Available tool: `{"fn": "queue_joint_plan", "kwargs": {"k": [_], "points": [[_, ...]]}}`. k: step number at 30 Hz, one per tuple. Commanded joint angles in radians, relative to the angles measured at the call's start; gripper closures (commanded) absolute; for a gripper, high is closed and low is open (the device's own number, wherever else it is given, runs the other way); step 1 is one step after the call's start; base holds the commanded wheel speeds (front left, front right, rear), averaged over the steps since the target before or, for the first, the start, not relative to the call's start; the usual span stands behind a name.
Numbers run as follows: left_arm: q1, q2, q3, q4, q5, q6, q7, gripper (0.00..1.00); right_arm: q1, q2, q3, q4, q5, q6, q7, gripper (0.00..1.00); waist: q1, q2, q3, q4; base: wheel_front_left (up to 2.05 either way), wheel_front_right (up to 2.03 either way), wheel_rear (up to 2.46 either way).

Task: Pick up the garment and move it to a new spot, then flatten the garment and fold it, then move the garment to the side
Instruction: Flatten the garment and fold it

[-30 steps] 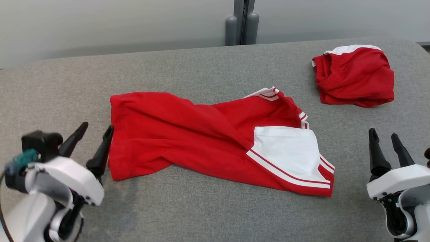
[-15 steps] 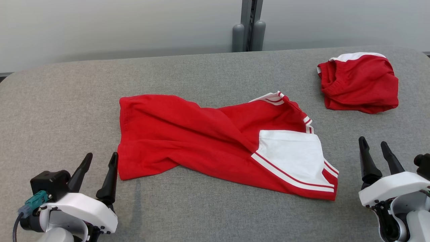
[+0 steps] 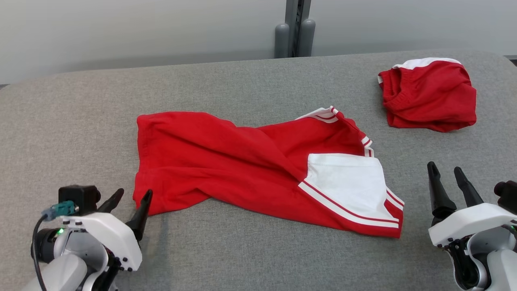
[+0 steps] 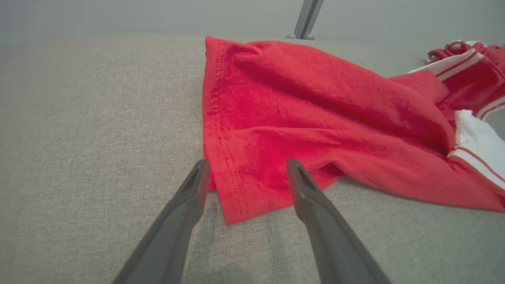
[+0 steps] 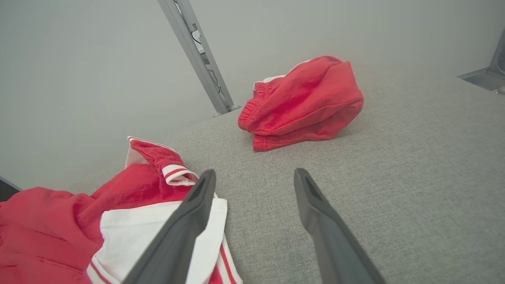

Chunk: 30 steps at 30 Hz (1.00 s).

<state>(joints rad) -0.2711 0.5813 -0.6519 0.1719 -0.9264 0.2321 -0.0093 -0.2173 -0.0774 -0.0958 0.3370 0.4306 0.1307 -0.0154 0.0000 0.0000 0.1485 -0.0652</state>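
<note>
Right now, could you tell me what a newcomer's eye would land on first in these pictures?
A rumpled red garment with a white panel lies centred on the grey table. A second red bundle sits far right. The left tool and right tool stand open at the near edge.

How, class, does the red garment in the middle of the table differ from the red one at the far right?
Pose: the middle garment lies spread and twisted; the far garment is a compact bundle. Footprint: the middle garment covers much more table than the far garment. White: the middle garment shows a broad white panel with stripes; the far garment just a narrow white edge. Both are red and white, on the grey table.
</note>
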Motion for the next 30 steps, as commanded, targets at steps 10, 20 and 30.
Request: {"fn": "queue_joint_plan", "kwargs": {"k": [10, 20, 30], "points": [[-0.18, -0.03, -0.016, 0.236, -0.061, -0.112, 0.144, 0.0, -0.027, -0.007, 0.01, -0.003, -0.001, 0.0, 0.004, 0.0, 0.0, 0.0, 0.037, -0.044, 0.0, 0.0, 0.0], [-0.292, -0.085, -0.045, 0.445, -0.048, -0.201, 0.154, 0.0, -0.042, -0.011, 0.023, 0.008, -0.004, 0.0, 0.002, 0.0, 0.0, 0.0, 0.059, -0.077, 0.0, 0.0, 0.0], [-0.316, -0.117, -0.062, 0.538, -0.058, -0.23, 0.173, 0.0, -0.06, -0.016, 0.056, 0.024, 0.004, 0.0, 0.007, 0.0, 0.0, 0.0, 0.055, -0.062, 0.0, 0.0, 0.0]]}}
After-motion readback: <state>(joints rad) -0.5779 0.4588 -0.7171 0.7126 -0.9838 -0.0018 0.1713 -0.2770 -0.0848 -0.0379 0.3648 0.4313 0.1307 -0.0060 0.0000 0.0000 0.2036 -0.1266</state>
